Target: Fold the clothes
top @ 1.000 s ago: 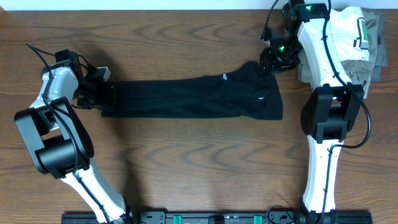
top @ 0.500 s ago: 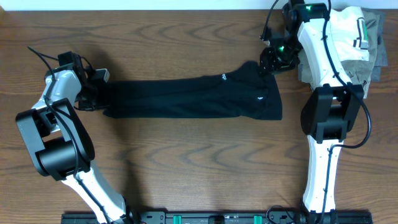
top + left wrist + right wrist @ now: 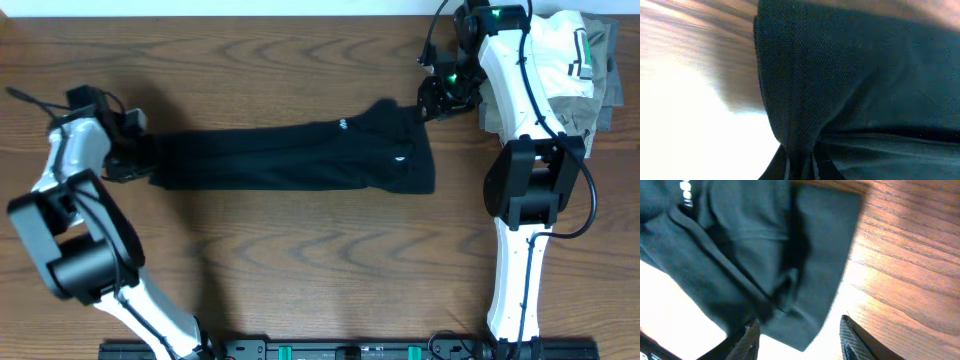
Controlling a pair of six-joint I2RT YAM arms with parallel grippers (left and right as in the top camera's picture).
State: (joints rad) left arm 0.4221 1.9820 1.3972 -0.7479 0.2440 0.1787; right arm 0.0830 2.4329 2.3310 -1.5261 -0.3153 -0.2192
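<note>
Overhead: one black clothes (image 3: 290,157) across surface (image 3: 300,60), left gripper (image 3: 145,160) pinching its end, right gripper (image 3: 427,102) spread; one folded pile (image 3: 560,50), far right corner.

From overhead we see the desk (image 3: 300,260) brightly and evenly lit and sharp, with a soft shadow beside the left arm (image 3: 80,250). In the left wrist view the wood smears into blur and blown-out white, while the clothes (image 3: 865,90) show crisp weave. In the right wrist view, white glare floods the lower left.
</note>
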